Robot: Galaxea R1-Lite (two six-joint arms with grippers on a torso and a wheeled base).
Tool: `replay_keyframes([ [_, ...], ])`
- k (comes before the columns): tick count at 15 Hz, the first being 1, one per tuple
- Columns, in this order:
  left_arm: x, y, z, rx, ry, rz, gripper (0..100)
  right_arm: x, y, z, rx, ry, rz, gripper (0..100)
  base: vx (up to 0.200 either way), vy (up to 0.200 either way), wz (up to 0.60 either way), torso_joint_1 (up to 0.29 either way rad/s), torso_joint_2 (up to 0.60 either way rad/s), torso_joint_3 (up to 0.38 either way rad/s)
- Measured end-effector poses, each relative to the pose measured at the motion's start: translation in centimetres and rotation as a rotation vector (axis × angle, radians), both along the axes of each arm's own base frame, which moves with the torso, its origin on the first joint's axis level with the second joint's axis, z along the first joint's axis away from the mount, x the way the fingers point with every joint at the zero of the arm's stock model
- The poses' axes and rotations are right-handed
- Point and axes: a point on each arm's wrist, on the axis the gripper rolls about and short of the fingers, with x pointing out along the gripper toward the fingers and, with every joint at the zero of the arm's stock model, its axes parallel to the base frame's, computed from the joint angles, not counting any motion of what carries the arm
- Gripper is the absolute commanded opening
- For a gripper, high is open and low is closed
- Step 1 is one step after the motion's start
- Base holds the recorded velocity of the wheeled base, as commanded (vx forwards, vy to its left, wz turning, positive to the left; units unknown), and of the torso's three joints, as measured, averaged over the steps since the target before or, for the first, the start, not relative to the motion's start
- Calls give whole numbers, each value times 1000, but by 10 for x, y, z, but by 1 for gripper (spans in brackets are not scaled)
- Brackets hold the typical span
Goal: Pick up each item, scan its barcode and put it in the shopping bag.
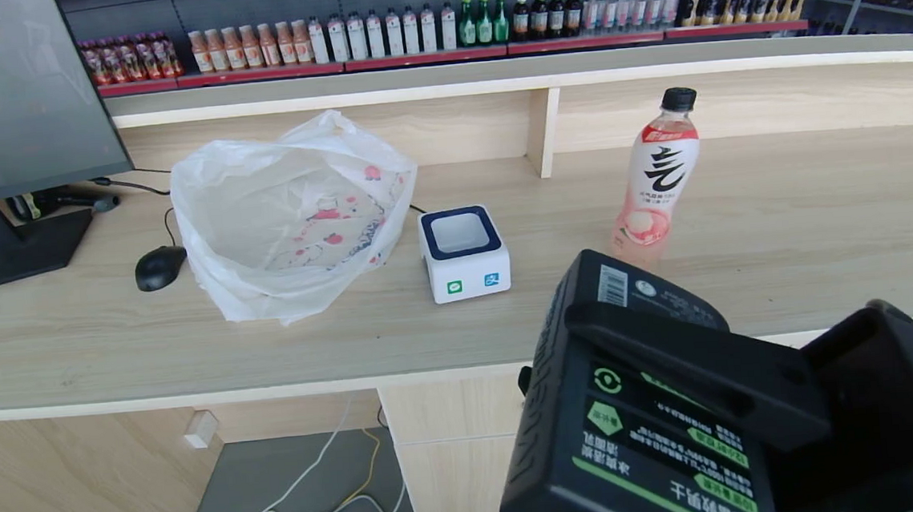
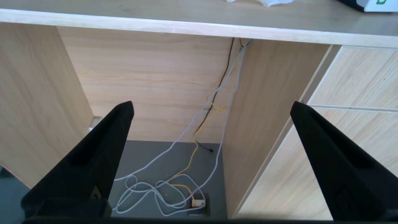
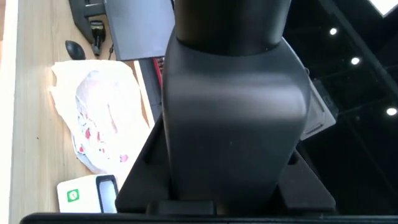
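The counter (image 1: 783,217) is showing a pale wood grain with a smooth matt finish. The shopping bag (image 1: 277,220) is looking like thin, crinkled, see-through plastic film. The scanner (image 1: 465,263) is showing smooth white plastic, slightly glossy, with a dark blue rim. The bottle (image 1: 656,182) is showing clear plastic under a glossy label and a matt black cap. The black pack (image 1: 622,437) is looking smooth, with a ribbed edge. The left gripper (image 2: 211,109) is showing matt black plastic fingers (image 2: 93,168).

White bag (image 1: 293,211) with red print; white, navy-rimmed scanner (image 1: 464,253); black-capped pink bottle (image 1: 656,178); black pack (image 1: 638,436), green labels; pale wood-grain desk (image 1: 807,215).
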Motion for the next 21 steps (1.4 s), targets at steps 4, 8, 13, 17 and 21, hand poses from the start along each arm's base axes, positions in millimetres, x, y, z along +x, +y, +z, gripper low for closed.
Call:
replay_keyframes([
  [4, 0, 0, 0, 0, 0, 1, 100, -3, -3, -10, 27, 196, 84, 0, 0, 0, 0, 0, 0, 0],
  [8, 0, 0, 0, 0, 0, 0, 100, -6, -4, -15, 64, 361, 157, 0, 0, 0, 0, 0, 0, 0],
  [13, 0, 0, 0, 0, 0, 0, 100, -5, -1, -21, 147, 617, 232, 0, 0, 0, 0, 0, 0, 0],
  [17, 0, 0, 0, 0, 0, 1, 100, -2, 4, -35, 185, 858, 290, 0, 0, 0, 0, 0, 0, 0],
  [21, 0, 0, 0, 0, 0, 0, 100, 2, 9, -39, 219, 950, 295, 0, 0, 0, 0, 0, 0, 0],
])
